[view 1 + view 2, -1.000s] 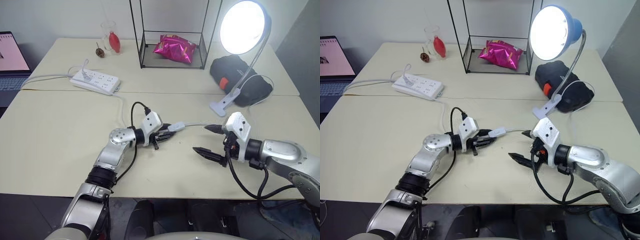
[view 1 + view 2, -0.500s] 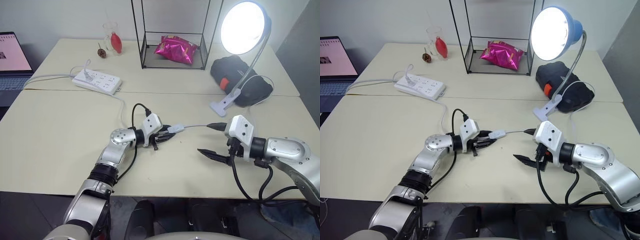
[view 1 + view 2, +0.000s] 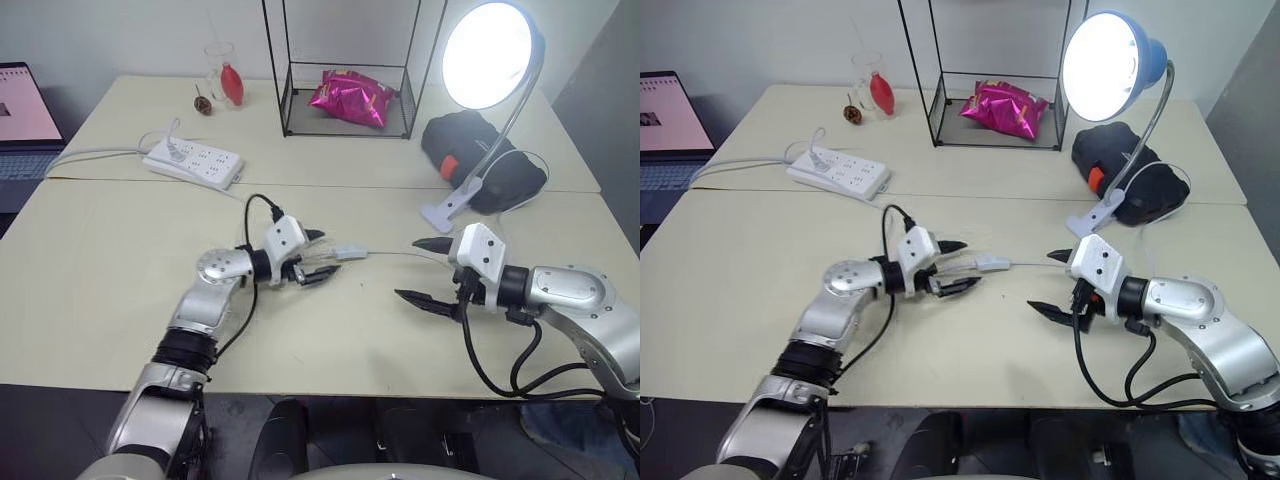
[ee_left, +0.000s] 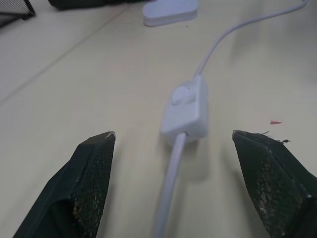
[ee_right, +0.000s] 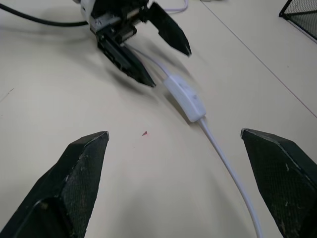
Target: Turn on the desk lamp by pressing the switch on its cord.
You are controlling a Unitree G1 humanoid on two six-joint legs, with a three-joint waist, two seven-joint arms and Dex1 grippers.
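left pincer (image 3: 318, 258): gaped, empty, centre of frame | switch (image 3: 351, 252): lay on surface (image 3: 100, 290) just past its tips | right pincer (image 3: 424, 270): gaped, empty, right of centre | desk lamp (image 3: 487, 55): lit, upper right

Lighting: bright, even room light over the pale beige worktop (image 3: 120, 290). Main visible source: the lit blue round-shaded desk lamp (image 3: 1110, 62), its white face blown out to glare with no bulb detail readable.
Shadows: soft and faint; a weak shadow lies under the small white oblong inline switch (image 4: 186, 109) and beside the thin white cord (image 5: 225, 161).
Focus: head views only moderately sharp. Left wrist view soft beyond the fairly sharp near black fingertips (image 4: 94, 173); right wrist view shows blur at the far edges.
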